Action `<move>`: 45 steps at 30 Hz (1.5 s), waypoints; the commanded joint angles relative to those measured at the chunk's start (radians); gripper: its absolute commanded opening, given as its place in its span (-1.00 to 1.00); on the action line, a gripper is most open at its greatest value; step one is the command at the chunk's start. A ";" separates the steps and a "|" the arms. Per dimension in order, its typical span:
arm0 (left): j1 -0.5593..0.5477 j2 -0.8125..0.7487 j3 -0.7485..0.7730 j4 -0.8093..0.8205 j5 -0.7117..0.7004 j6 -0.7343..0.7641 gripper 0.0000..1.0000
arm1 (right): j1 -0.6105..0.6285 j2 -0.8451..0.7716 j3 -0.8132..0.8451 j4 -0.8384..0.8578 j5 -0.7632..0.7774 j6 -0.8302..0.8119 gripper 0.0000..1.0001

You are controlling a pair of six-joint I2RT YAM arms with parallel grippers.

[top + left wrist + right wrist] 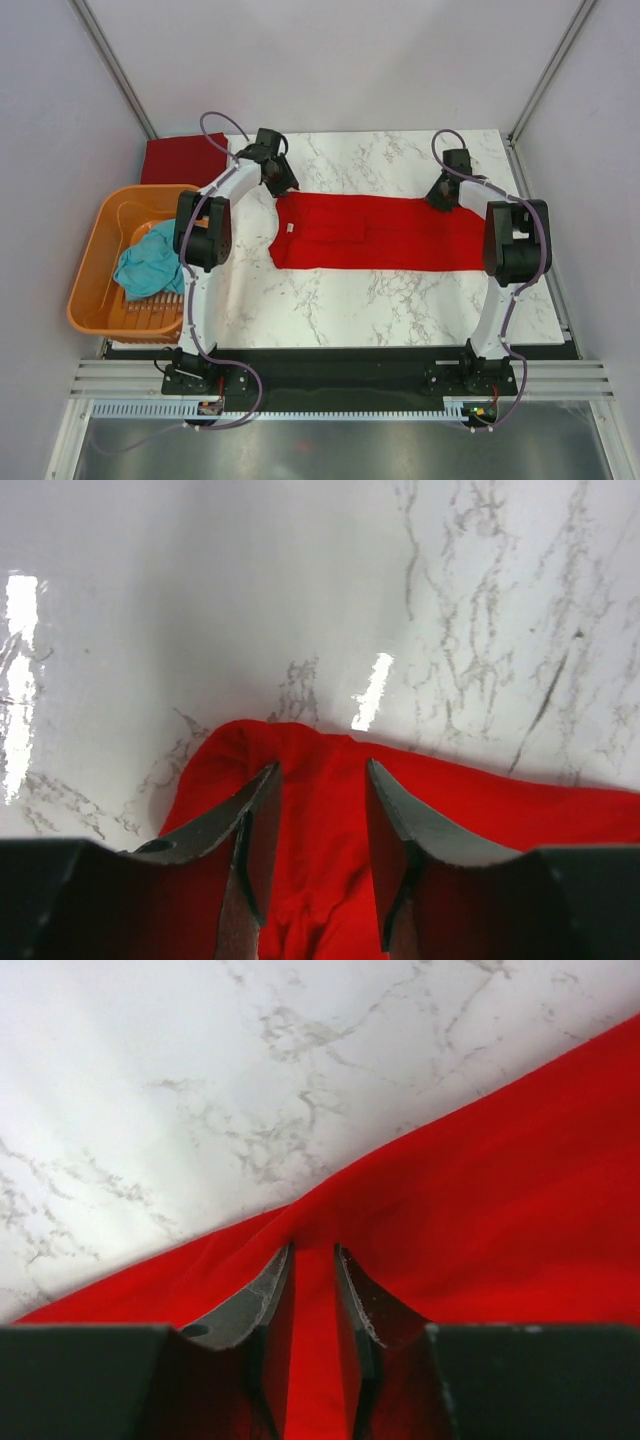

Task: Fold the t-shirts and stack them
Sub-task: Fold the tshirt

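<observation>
At the far edge of the red shirt (380, 235) with the right gripper (313, 1250) parted, straddling its collar end with the left gripper (321, 765) spread, likely lining up a lengthwise fold.

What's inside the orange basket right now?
A crumpled teal shirt lies in the basket, against its right side. Bare slotted floor shows near it. Anything under the shirt is covered, and the left arm hides the basket's right edge.
</observation>
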 commanded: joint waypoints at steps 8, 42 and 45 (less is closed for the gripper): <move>-0.003 -0.288 -0.087 -0.016 0.125 0.065 -0.04 | 0.028 -0.267 0.022 -0.177 -0.101 -0.104 -0.35; -0.142 -0.073 -0.216 -0.018 -0.160 0.010 -0.39 | 0.058 -0.441 0.138 -0.275 -0.083 -0.044 -0.32; -0.126 0.042 -0.033 -0.016 -0.181 0.045 -0.38 | 0.058 -0.424 0.172 -0.234 -0.066 -0.026 -0.31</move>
